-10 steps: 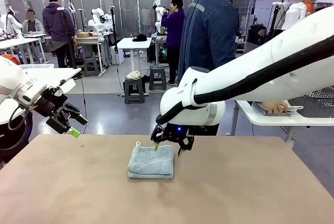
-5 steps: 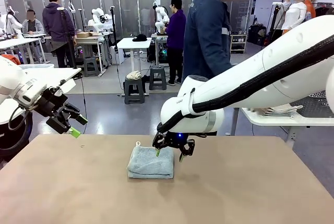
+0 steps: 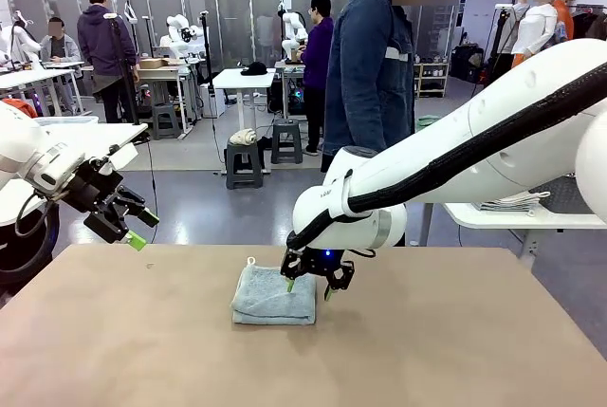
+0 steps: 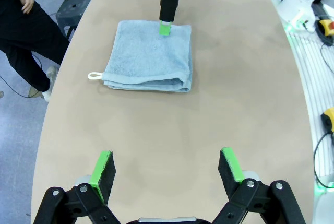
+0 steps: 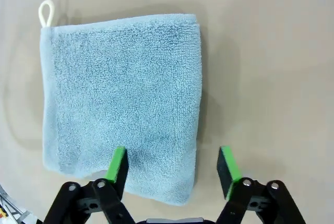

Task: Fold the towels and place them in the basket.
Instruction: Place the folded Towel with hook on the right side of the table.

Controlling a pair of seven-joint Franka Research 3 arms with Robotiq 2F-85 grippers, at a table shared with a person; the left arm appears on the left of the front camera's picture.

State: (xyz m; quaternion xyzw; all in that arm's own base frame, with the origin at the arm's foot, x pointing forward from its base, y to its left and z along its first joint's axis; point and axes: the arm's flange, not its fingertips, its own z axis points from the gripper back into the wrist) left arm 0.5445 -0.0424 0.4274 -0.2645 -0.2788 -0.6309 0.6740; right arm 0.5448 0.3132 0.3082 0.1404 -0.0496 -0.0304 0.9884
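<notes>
The pale blue-grey towel [image 3: 273,295] lies folded into a thick rectangle near the middle of the bench [image 3: 427,350], exactly where it lay a second ago. Its white corner loop [image 3: 250,261] sticks out at the far left corner.

The right gripper [image 3: 308,287] has come down since then. It hung above the towel's far right part, and now its tips are just above the cloth. Its jaws are spread astride the towel's right edge. One green pad [image 5: 118,163] hovers over the terry and the other stands over bare bench just beside the fold, so nothing is pinched.

The left gripper [image 3: 142,229] has not moved. It hovers over the bench's far left edge, well apart from the towel, with its jaws spread wide and empty.

The person [image 3: 370,65] in a dark blue jacket at the far side has shifted left and taken a hand off the stack of folded cloth [image 3: 512,204] on the side table to the right.

In count there are one towel with one loop, two grippers and one person at the bench.
</notes>
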